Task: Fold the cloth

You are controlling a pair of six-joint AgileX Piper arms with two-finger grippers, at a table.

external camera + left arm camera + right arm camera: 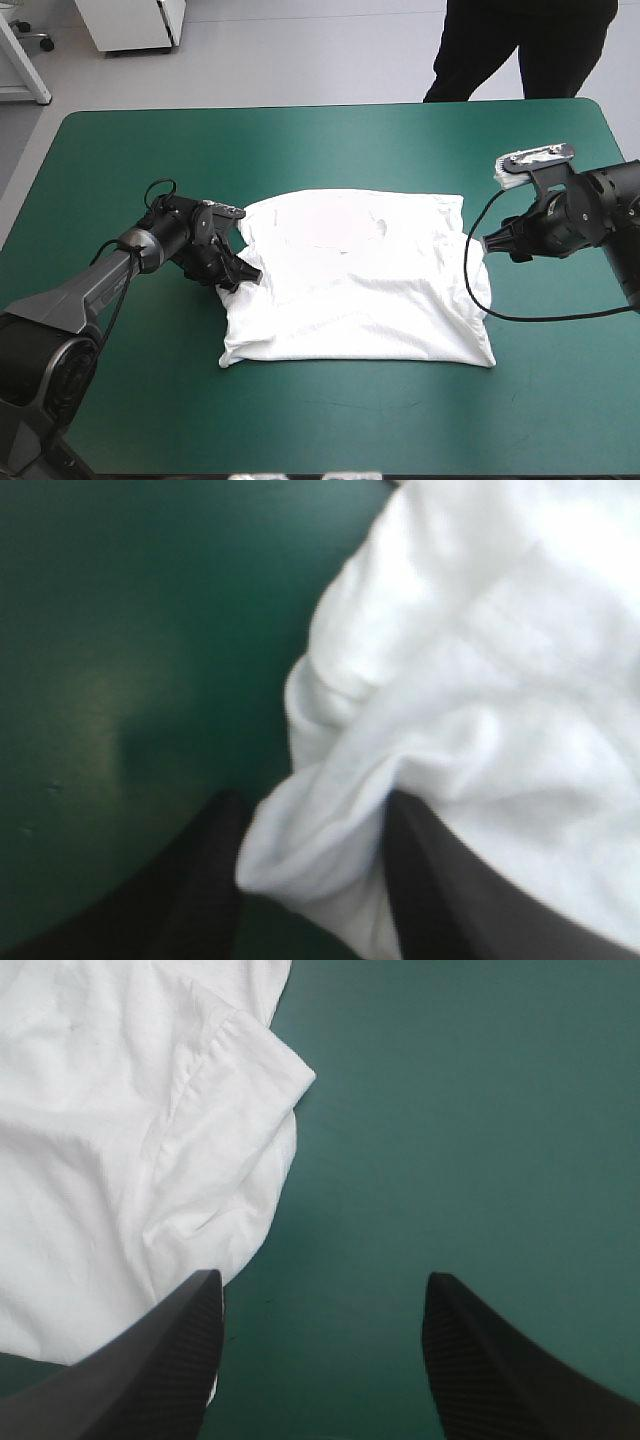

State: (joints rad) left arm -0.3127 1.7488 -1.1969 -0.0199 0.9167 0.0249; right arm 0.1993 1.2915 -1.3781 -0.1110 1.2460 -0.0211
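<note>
A lab, seemingly: teal-green covered worktable (pixel 320 125); bare grey floor (pixel 300 50); plain white cabinet (pixel 135 25); robot arms (pixel 90 290).

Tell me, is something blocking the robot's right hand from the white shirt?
No, nothing visible. The right hand hangs open over bare teal-green table cover, and the white short-sleeved T-shirt lies right beside one black finger.
</note>
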